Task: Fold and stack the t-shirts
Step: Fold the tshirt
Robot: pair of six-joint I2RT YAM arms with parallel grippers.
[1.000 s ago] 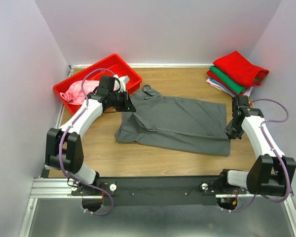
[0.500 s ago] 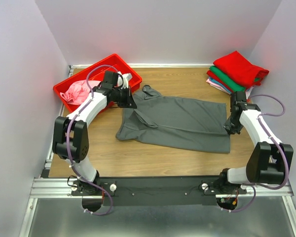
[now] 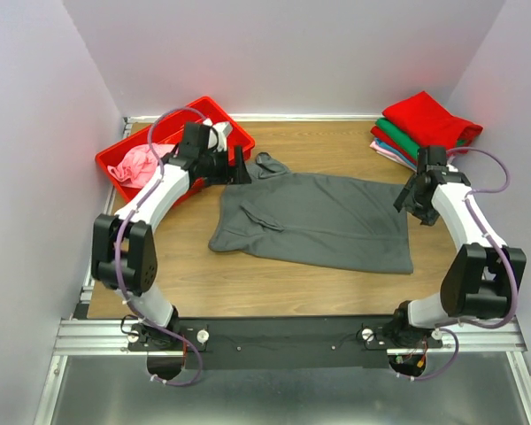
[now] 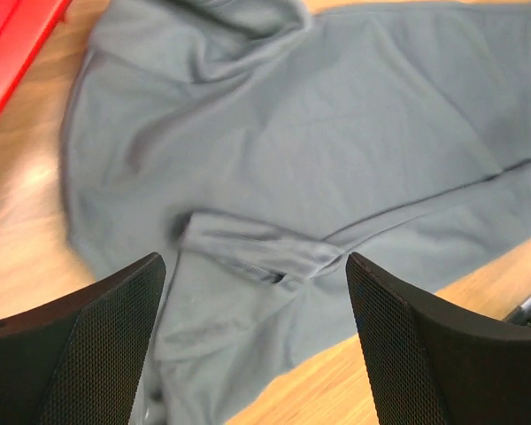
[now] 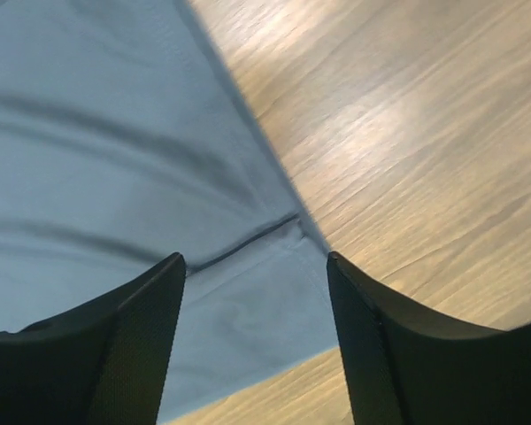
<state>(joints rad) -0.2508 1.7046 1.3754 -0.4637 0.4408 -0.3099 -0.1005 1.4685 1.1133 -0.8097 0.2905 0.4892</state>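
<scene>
A dark grey t-shirt (image 3: 319,221) lies spread on the wooden table, its near long side folded over and a sleeve doubled onto the body (image 4: 274,252). My left gripper (image 3: 241,168) hovers open over the collar end, with nothing between its fingers (image 4: 255,266). My right gripper (image 3: 405,199) is open above the hem corner (image 5: 254,261), with cloth and bare wood below it. A pink t-shirt (image 3: 137,164) sits in the red bin. Red (image 3: 429,122), green (image 3: 416,146) and pale pink (image 3: 391,152) folded t-shirts are stacked at the back right.
The red plastic bin (image 3: 221,115) stands at the back left, right behind my left arm; its edge shows in the left wrist view (image 4: 18,35). White walls close in the table on three sides. A metal rail (image 3: 274,341) runs along the near edge.
Both grippers have opened and let go of the grey shirt's ends. Each has drawn toward the back of the table. The shirt has settled flat.
</scene>
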